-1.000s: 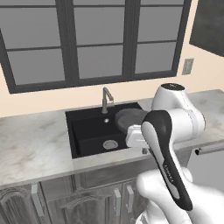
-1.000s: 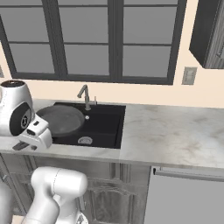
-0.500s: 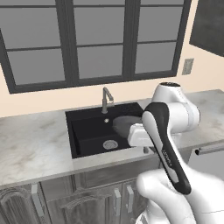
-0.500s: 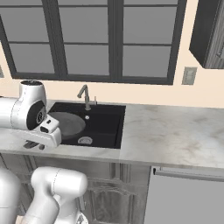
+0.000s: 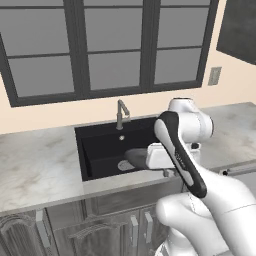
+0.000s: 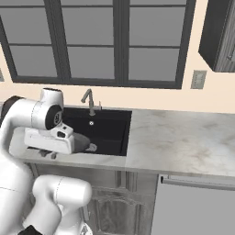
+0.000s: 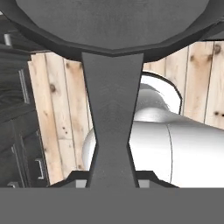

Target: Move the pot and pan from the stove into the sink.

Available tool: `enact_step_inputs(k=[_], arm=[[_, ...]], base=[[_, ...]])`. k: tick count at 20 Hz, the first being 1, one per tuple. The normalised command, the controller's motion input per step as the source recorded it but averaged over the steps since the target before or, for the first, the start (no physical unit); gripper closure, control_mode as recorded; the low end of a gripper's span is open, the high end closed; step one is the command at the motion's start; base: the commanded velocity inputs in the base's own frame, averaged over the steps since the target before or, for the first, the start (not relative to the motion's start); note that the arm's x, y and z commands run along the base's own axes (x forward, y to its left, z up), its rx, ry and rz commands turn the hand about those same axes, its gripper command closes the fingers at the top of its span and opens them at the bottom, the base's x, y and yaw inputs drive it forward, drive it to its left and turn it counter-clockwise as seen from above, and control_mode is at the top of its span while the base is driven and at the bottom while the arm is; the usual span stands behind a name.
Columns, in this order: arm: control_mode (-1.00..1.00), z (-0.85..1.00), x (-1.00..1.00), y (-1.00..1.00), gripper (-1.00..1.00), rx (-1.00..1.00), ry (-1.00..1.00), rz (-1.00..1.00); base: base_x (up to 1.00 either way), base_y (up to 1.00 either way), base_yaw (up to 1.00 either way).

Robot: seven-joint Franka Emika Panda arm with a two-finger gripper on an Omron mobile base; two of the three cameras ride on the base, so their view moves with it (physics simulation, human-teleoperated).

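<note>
The claw [image 7: 113, 177] is clamped on the pan's [image 5: 136, 156] handle [image 7: 112, 127], holding it above the sink [image 5: 100, 145] in the marble worktop [image 5: 35, 165].

The white arm rises from the base, bends at a rounded elbow joint above the sink [image 5: 100, 145], and folds back down so the hand lies over the basin's front edge. The end effector [image 5: 141, 158] points down and back toward the robot's base, its fingers pinched tight on the pan's [image 7: 112, 26] straight handle. In the hand view that handle runs up between the fingertips [image 7: 78, 177] to the pan's round body.
</note>
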Motion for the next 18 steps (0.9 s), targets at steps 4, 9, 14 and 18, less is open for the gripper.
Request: enact_step_inputs(k=[4,9,14,18], arm=[[-1.00,-0.12,0.58,-0.07,1.00,0.00,0.17,0.07],[-1.00,-0.11,0.47,-0.02,1.00,0.00,0.15,0.11],[-1.00,-0.12,0.12,-0.17,1.00,0.01,0.18,0.27],[-1.00,-0.07,0.01,-0.18,1.00,0.01,0.08,0.23]], base=[[0.00,0.00,0.00],[0.00,0.00,0.00],[0.00,0.00,0.00],[0.00,0.00,0.00]])
